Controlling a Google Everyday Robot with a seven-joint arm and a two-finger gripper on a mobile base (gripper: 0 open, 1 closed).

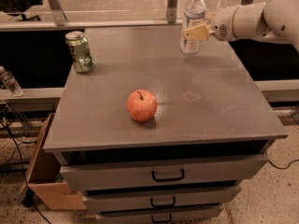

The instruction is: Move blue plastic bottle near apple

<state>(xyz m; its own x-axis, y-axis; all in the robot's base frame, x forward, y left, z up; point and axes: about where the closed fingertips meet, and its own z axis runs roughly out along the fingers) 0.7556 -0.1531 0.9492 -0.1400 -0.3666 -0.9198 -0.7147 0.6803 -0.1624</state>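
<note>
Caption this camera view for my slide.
Gripper at the tall clear plastic bottle, far from the round red apple.

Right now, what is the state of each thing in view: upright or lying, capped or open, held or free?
blue plastic bottle, upright, cap on, far right of the table; held or not, cannot tell.
hand, level with the bottle's label.
apple, stem up, free, near the table's middle.
green can, upright, free, far left corner.
small bottle, tilted, off the table's left side.

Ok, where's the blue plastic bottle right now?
The blue plastic bottle is upright at the far back of the table, right of centre, gripper at its label, well behind the apple.
</note>
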